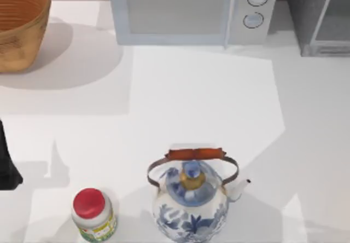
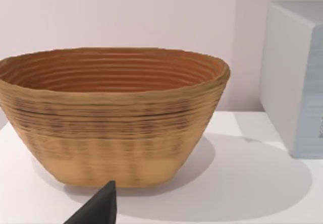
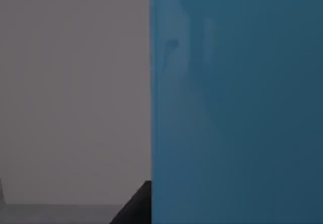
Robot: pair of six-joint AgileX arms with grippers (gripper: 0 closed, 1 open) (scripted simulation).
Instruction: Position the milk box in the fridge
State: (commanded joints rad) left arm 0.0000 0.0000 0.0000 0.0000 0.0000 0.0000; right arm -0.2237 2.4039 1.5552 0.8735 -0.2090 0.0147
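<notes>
Our fridge (image 1: 320, 18) sits at the surface's (image 1: 208, 106) far right, beside the microwave (image 1: 191, 10). Milk box (image 3: 237, 103) is right up against our right wrist camera. Left end effector (image 2: 96, 211) faces the basket (image 2: 111, 113); can't tell either's opening.

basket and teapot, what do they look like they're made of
The basket looks like woven or coiled plant fibre, matte tan, judging by its ridged horizontal bands. The teapot looks like glazed ceramic, white with blue painted pattern and a slight sheen. Its handle seems dark metal wire with a reddish-brown, possibly wooden, grip.
</notes>
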